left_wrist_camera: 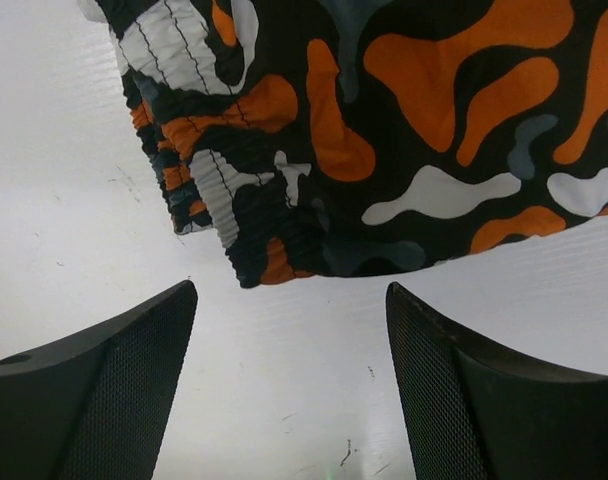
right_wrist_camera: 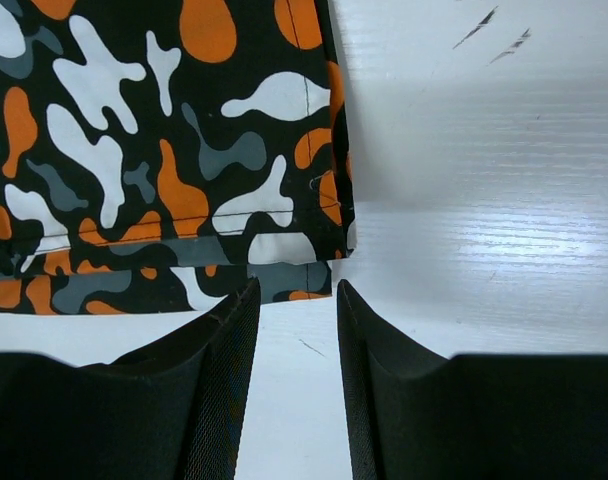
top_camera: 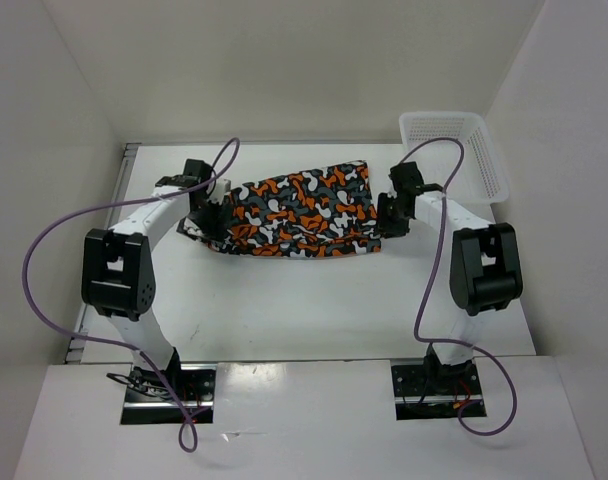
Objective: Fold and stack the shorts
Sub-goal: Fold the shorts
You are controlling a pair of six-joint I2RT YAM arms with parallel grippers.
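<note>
Two views from the wrists and one from above are taken in turn. From above, the shorts [top_camera: 296, 208] are seen lying flat as a wide band across the middle of the table [top_camera: 314, 310], doubled over, with a lower layer showing along the bottom edge; the left gripper [top_camera: 210, 214] is set at their left end, the right gripper [top_camera: 388, 214] at their right end, and a white mesh basket [top_camera: 454, 140] is seen at the upper right. In the left wrist view, the gathered waistband is shown at upper centre, and the fingers [left_wrist_camera: 134, 380] are spread wide apart with only bare table between them. In the right wrist view, the hemmed corner lies just above the fingers [right_wrist_camera: 214, 380], which are parted by a narrow gap and hold nothing. A further fold is judged to be in hand; both ends must be pinched through all layers before being carried across.
</note>
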